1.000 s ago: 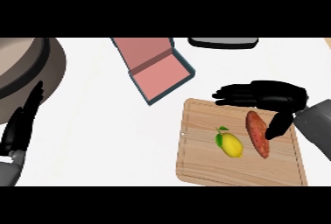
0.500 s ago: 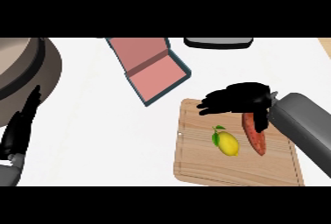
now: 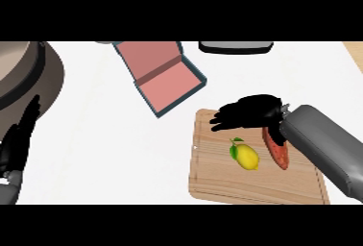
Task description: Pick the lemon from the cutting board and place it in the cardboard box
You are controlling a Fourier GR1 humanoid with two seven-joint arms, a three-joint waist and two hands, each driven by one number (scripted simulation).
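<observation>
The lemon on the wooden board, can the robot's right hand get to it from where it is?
Probably yes. The right hand hovers over the cutting board, fingers relaxed just above the lemon, with nothing between them. The reddish vegetable lies beside it, apart.

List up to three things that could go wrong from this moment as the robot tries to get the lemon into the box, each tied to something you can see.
1. The sweet potato lies close beside the lemon; the right hand, hovering above both, may bump or grab it instead.
2. The lemon is round and may roll across the board if nudged.
3. The box sits at an angle, so the lemon may strike its wall.
</observation>
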